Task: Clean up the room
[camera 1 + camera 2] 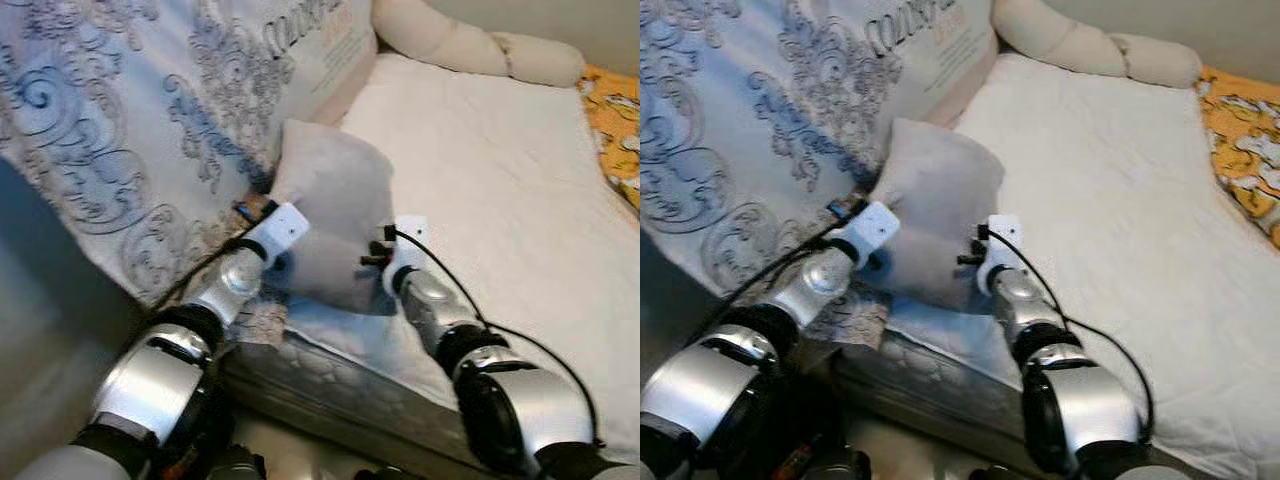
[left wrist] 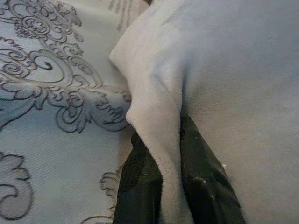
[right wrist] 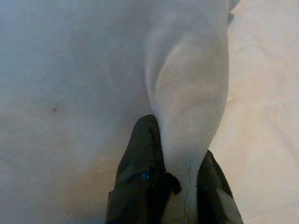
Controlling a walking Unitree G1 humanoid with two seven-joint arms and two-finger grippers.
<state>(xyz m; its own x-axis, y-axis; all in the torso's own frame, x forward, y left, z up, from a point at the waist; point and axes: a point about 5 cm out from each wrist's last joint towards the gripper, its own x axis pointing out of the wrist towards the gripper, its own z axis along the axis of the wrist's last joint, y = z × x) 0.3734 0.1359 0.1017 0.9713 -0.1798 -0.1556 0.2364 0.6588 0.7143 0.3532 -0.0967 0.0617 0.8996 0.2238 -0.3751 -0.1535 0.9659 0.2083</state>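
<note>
Grey pillow (image 1: 335,215) sat center frame in the head views, at the near edge of the bed, standing up and leaning against the big patterned blue-grey cushion (image 1: 130,120) that filled the upper left. Both arms reached up from the bottom of the frame and met the pillow from either side.

Left gripper (image 2: 170,154) was pinched on the pillow's left edge: in the left wrist view a fold of grey fabric ran between the two black fingers (image 2: 201,177), clamped tight, with the scroll-pattern cushion just beside it. In the left eye view its white wrist block sat at the pillow's lower left corner.

Right gripper (image 3: 180,163) was also closed on pillow fabric: right wrist view showed a bulge of the grey cover squeezed between both black fingers (image 3: 140,168), white sheet off to one side. In the head views that wrist was at the pillow's lower right side, center frame.

White sheet (image 1: 500,200) covered the mattress across the right half. Cream bolster pillow (image 1: 470,45) lay along the top center to upper right. Orange patterned cloth (image 1: 615,120) at the far right edge. Quilted mattress side (image 1: 330,375) was visible low center, between the two arms.
</note>
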